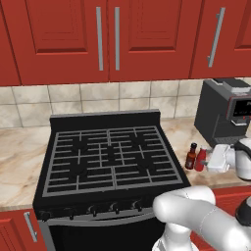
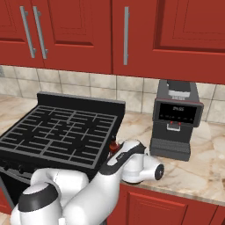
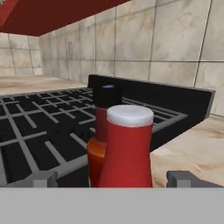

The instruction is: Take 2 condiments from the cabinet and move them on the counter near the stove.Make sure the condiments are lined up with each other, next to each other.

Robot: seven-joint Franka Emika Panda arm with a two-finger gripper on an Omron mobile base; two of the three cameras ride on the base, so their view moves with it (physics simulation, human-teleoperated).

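Observation:
Two condiments stand side by side on the counter (image 1: 19, 162) just right of the stove (image 1: 110, 152). They are a dark brown bottle (image 1: 191, 156) with a black cap and a plain red bottle (image 1: 200, 159). My gripper (image 1: 208, 159) is at the red bottle's right side. In the hand view the red bottle (image 3: 127, 148) with its pale cap stands upright between my open fingertips (image 3: 43, 179), with a gap on each side. The dark bottle (image 3: 103, 127) is right behind it. My gripper (image 3: 116, 179) holds nothing. The cabinet (image 1: 68, 39) doors above are closed.
A dark grey coffee machine (image 1: 223, 115) stands on the counter right of the bottles, close behind my hand. Tiled wall (image 1: 98, 100) runs behind the stove. Red base cabinets (image 2: 176, 206) sit under the counter. In the right base view my arm (image 2: 127, 160) covers the bottles.

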